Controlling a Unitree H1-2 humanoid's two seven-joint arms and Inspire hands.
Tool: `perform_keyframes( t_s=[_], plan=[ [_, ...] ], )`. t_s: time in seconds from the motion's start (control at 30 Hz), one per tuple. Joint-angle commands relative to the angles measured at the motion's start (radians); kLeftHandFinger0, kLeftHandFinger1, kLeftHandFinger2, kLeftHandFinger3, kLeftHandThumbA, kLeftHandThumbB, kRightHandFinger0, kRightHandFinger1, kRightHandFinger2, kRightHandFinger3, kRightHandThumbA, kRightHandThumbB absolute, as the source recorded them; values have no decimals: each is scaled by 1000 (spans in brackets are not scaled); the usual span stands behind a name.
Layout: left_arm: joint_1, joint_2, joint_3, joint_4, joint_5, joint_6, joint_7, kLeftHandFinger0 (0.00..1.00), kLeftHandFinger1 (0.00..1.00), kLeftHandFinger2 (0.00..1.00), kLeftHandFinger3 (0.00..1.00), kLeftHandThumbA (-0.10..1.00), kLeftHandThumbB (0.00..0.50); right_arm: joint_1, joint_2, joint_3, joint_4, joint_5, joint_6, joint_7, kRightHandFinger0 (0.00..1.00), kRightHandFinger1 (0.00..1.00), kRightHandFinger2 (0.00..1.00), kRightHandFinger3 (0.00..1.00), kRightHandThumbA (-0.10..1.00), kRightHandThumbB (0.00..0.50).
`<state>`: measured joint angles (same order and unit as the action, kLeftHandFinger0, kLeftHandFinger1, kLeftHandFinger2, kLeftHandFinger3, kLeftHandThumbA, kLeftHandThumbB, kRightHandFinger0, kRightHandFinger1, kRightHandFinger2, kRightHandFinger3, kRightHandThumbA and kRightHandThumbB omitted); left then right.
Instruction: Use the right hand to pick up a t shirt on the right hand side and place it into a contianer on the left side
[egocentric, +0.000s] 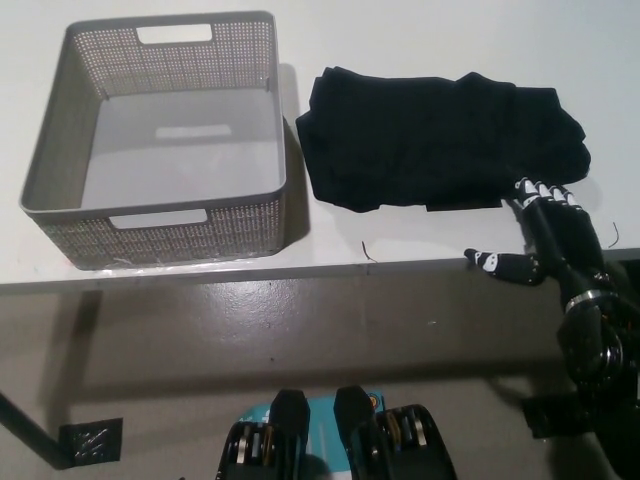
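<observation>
Unmarked black t shirt (440, 140) lies by open-fingered right hand (545, 235).

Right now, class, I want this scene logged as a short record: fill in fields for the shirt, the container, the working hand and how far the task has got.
shirt: black t shirt, bunched on the white table, right of the basket
container: grey basket, nothing inside it
right hand: black right hand at the shirt's near right edge, fingers apart, holding nothing
left hand: not in view
task stage: shirt not yet picked up

Black right hand (552, 238) reaches forward, fingers (541, 193) spread, holding nothing.
</observation>
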<state>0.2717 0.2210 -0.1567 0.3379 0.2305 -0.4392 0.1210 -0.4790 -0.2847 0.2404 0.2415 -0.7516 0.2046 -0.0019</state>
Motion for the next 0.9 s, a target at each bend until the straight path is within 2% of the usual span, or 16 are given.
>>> perform_keyframes(
  t_s=[0.0,0.03,0.13,0.2,0.33,0.5,0.57,0.63,0.73,0.8,0.87],
  plan=[
    [6,16,11,-17,9,-31,3,1000,1000,1000,1000,1000,193,-56,-33,-9,-50,-17,21,6,1000,1000,1000,1000,906,409],
    [5,16,12,-18,6,-31,1,1000,1000,1000,1000,1000,200,-66,-32,-15,-43,-14,23,-4,1000,1000,1000,1000,873,397],
    [7,14,7,-18,10,-31,3,1000,1000,1000,1000,1000,198,-87,-28,-13,-7,-25,18,-34,1000,1000,1000,1000,820,401],
    [1,11,5,-15,9,-31,-2,1000,1000,1000,1000,1000,184,-102,-30,3,24,-52,22,-47,1000,1000,1000,1000,838,403],
    [3,2,-4,-15,13,-31,-6,1000,1000,1000,1000,1000,159,-139,0,38,78,-89,55,-52,1000,1000,1000,1000,772,392],
    [0,1,-14,-16,21,-31,-12,1000,1000,1000,1000,1000,165,-187,32,65,131,-98,73,-56,1000,1000,1000,1000,815,407],
    [-10,1,-25,-15,34,-31,-3,1000,1000,980,1000,1000,135,-211,39,65,144,-90,76,-48,1000,1000,1000,1000,841,410],
    [-14,1,-24,-19,38,-31,-9,1000,1000,985,1000,1000,160,-239,60,65,175,-82,81,-51,1000,1000,1000,1000,846,412],
    [-12,-3,-23,-44,44,-5,-29,1000,1000,1000,1000,1000,156,-247,66,62,195,-78,70,-70,1000,1000,1000,1000,836,411],
    [-11,-7,-24,-57,53,12,-32,1000,1000,1000,1000,1000,174,-252,67,68,215,-78,58,-73,1000,1000,1000,1000,895,415],
    [-10,-14,-26,-66,54,22,-38,1000,1000,1000,1000,1000,174,-248,65,66,218,-72,55,-77,1000,1000,1000,1000,904,416]
  ],
)
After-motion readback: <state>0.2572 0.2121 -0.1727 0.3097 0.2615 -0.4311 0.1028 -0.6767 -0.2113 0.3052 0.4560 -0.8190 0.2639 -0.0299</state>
